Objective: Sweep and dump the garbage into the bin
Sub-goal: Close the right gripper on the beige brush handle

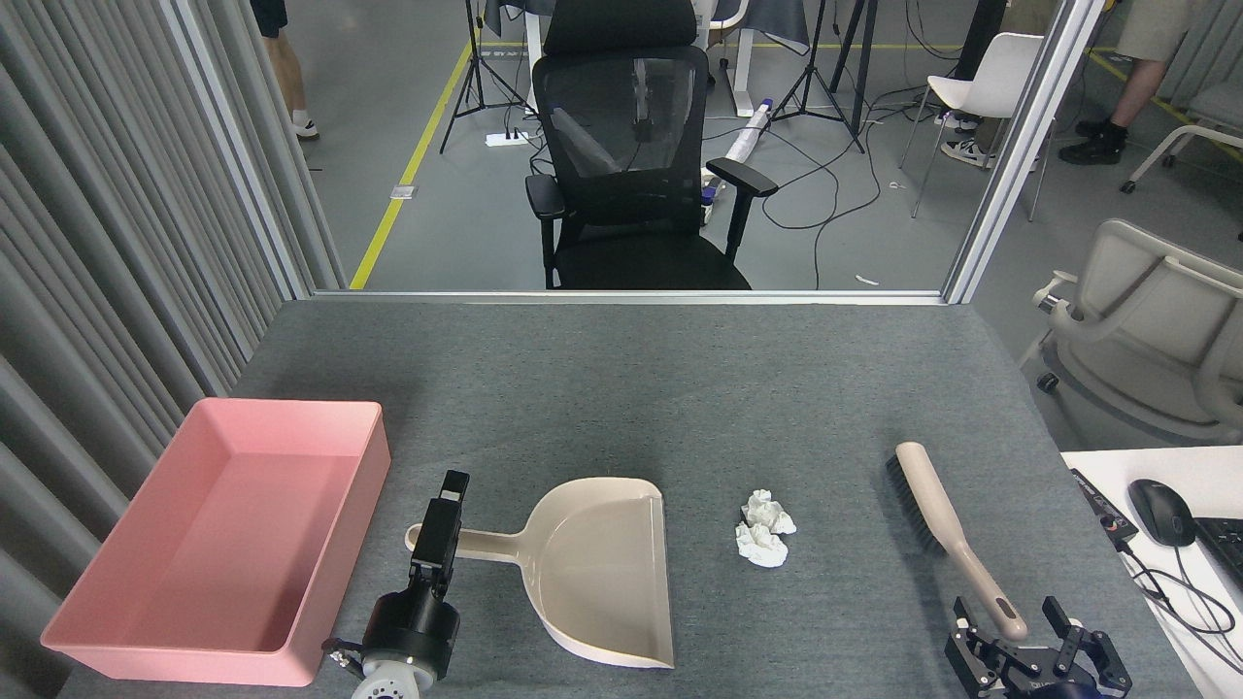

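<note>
Grey felt table (680,388) (office chair (631,165) behind) bears pink bin (369,456), garbage (764,529).

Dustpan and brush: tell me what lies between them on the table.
In the head view, the two tissue wads lie between the dustpan and the brush, touching each other; bare table on either side.

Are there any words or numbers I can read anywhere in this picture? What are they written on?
None can be read.
The small black gadget beside the mouse has tiny marks, too small to read.
The pink bin, the dustpan, the brush and the paper wads have no writing that shows.
</note>
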